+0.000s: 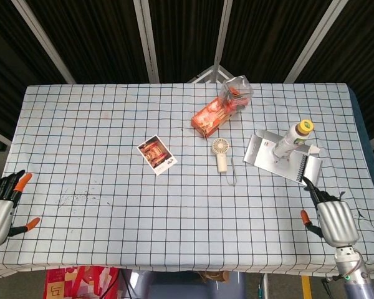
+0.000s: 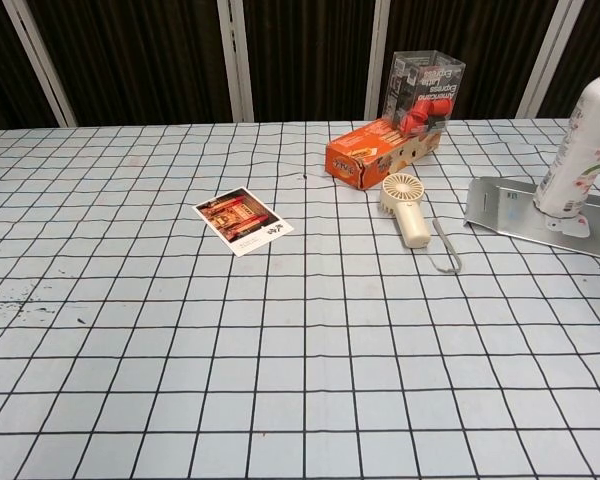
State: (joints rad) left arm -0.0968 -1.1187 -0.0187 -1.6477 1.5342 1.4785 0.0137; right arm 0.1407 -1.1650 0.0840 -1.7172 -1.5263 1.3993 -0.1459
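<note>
A tabletop [image 1: 112, 218] covered by a white checked cloth is set before dark curtains. At the near left edge the left robot hand [image 1: 1, 208] is held empty, fingers spread. At the near right edge the right robot hand [image 1: 332, 218] is seen just short of a spiral notebook; its fingers are half curled. A bottle [image 1: 293, 138] stands on the notebook. Mid-table lie a photo [image 1: 157, 154] and a fan [image 1: 221, 153]. Farther back an orange box [image 1: 209, 118] touches a clear box [image 1: 237, 92].

Obstacles: bottle [image 1: 295, 138] on spiral notebook [image 1: 282, 159].
</note>
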